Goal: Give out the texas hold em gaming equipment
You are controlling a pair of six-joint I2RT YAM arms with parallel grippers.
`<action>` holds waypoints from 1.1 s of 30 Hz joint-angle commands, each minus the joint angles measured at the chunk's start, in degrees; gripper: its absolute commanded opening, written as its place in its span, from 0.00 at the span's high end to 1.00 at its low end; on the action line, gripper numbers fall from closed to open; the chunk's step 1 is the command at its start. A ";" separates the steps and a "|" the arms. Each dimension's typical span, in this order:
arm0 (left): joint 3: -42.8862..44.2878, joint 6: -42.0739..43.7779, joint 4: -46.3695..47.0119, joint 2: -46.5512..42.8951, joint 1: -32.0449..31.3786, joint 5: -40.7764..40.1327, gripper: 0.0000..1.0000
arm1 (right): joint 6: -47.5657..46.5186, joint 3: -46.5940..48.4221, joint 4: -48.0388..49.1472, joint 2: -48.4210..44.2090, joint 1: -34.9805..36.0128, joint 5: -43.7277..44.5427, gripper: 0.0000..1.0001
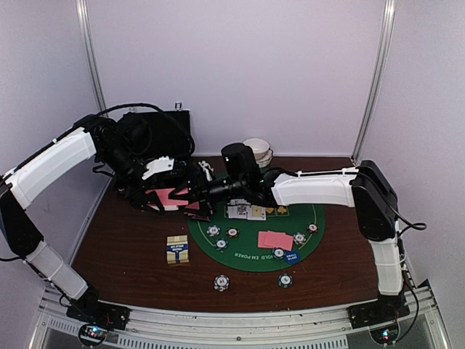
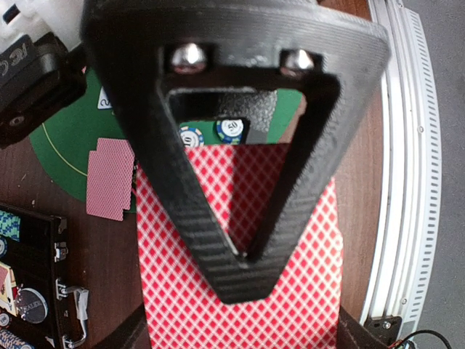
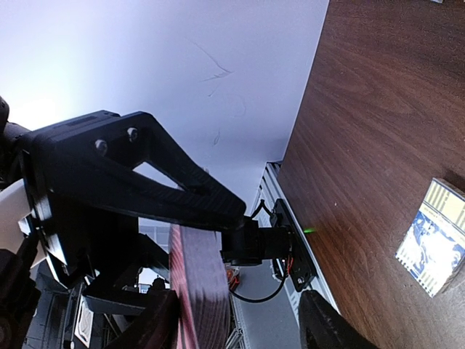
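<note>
My left gripper [image 1: 161, 195] is shut on a deck of pink-backed playing cards [image 1: 173, 196], held above the table left of the green felt mat [image 1: 251, 254]. In the left wrist view the left gripper [image 2: 247, 258] pinches the red-diamond deck [image 2: 240, 313]. My right gripper [image 1: 195, 195] reaches left to the deck and is closing on it. In the right wrist view the deck's edge [image 3: 196, 283] lies between the right gripper's [image 3: 240, 331] fingers, close to the left one [image 3: 156, 327]. On the mat lie two pink-backed cards [image 1: 275, 240], face-up cards [image 1: 247, 212] and several striped chips [image 1: 216, 231].
A card box [image 1: 177, 249] lies on the wood left of the mat. Two chips [image 1: 221, 282] [image 1: 285, 280] lie in front of the mat. The black case [image 1: 156, 134] stands open at the back left and white bowls [image 1: 258, 151] are stacked at the back.
</note>
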 commanded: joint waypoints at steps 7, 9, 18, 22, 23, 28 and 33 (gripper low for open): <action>0.89 -0.07 -0.12 -1.05 -0.01 1.49 0.81 | 0.16 0.00 -2.36 -4.07 -1.27 -1.60 0.62; 0.96 -0.05 -0.16 -0.98 -0.01 1.47 0.81 | 1.13 -0.25 -1.24 -4.60 -1.27 -1.67 0.68; 1.05 0.06 -0.13 -1.00 -0.01 1.26 0.81 | 4.07 -2.72 1.50 -7.09 -1.85 -2.06 0.90; 1.14 0.12 -0.35 -1.18 -0.01 1.10 0.81 | 4.07 -3.88 1.33 -8.09 -2.22 -2.06 0.97; 1.14 0.24 -0.30 -1.24 -0.01 1.10 0.81 | 4.07 -3.99 1.24 -8.27 -2.31 -2.28 0.97; 1.02 0.24 -0.61 -1.33 -0.01 1.13 0.81 | 4.13 -4.68 0.86 -8.74 -2.91 -3.34 0.93; 1.16 0.27 -0.63 -1.55 -0.01 1.28 0.81 | 4.36 -5.07 0.72 -8.90 -3.03 -3.80 0.73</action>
